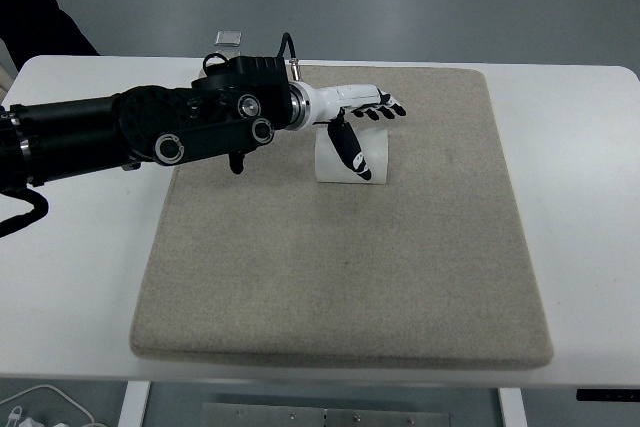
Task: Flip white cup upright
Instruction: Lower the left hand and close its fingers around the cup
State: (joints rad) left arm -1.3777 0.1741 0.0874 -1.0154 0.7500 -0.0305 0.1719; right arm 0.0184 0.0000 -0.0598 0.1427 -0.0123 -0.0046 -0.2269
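From the top view, a white counter (80,277) carries a large beige felt mat (340,277), and the white cup (372,155) sits on the far half of that mat, a little left of its middle. The cup looks like a short cylinder, but whether it stands upright or upside down cannot be told from above. The left arm (120,132), black and bulky, reaches in from the left edge and ends in a white left hand (352,107) with dark tips, placed over the cup's top. Its fingers (385,109) stretch out along the cup's far edge, while the thumb (350,152) runs down the near face of the cup, but the hand is still open, not clamped on the cup. A small grey square object (229,38) lies on the counter beyond the mat's far left corner.
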